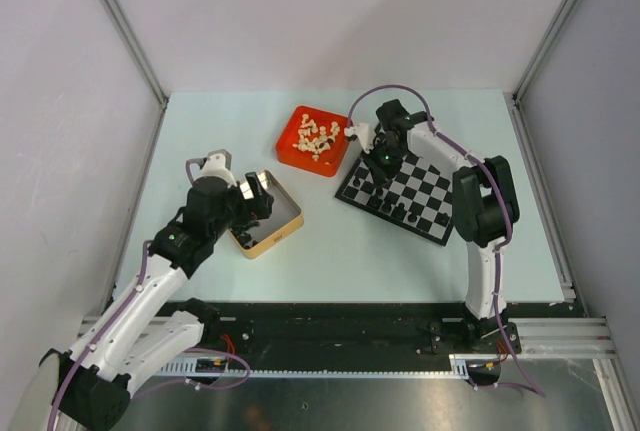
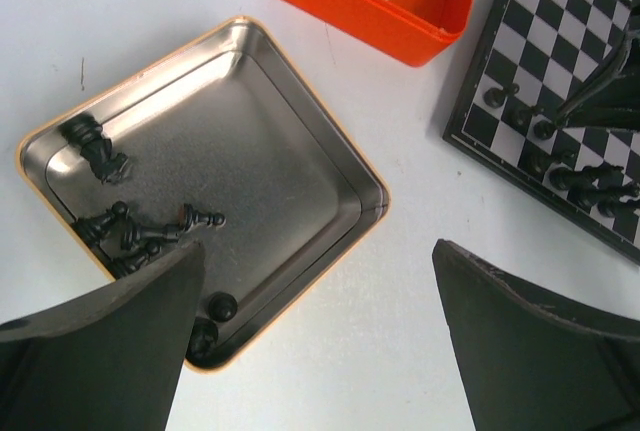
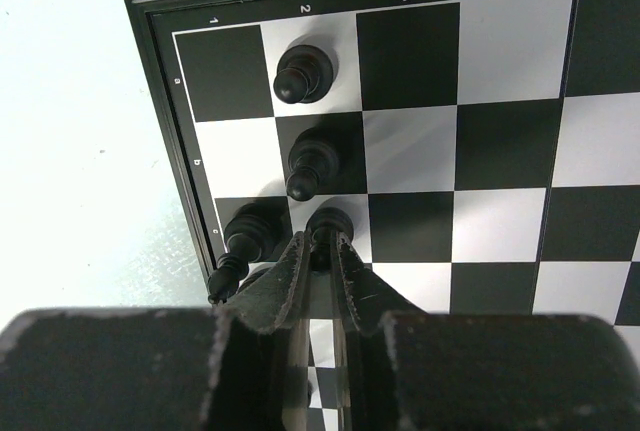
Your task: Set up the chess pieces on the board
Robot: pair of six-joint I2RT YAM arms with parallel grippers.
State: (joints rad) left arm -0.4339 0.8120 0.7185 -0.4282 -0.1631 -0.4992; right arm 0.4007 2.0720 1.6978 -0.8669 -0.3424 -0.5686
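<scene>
Nearest the arm bases, my left tool (image 2: 317, 249) hangs over the pale bench (image 1: 340, 261) with its fingers (image 2: 100, 351) spread wide and nothing between them. Just beneath it sits a gold-rimmed metal tin (image 2: 300, 111). In the left wrist view, a handful of loose black chessmen (image 2: 130, 233) lie toppled along the tin's 9 o'clock wall, with two more in its 6 o'clock corner.

Farther out, at 3 o'clock from the tin in the top view, lies the board (image 1: 425, 201), black and silver checks set at an angle to the bench edge. My right tool (image 3: 320, 243) reaches down onto its 10 o'clock side, fingers pressed together on the head of a black piece (image 3: 330, 219) standing on a silver square. In the right wrist view, two standing black men (image 3: 303, 73) fill the same file at 12 o'clock from the pinched one, and another stands at its 9 o'clock, by the border. In the top view, more black men line the board's near edge.

Farthest out, at 10 o'clock from the board, a red tray (image 1: 288, 151) holds the cream pieces (image 1: 318, 136)
</scene>
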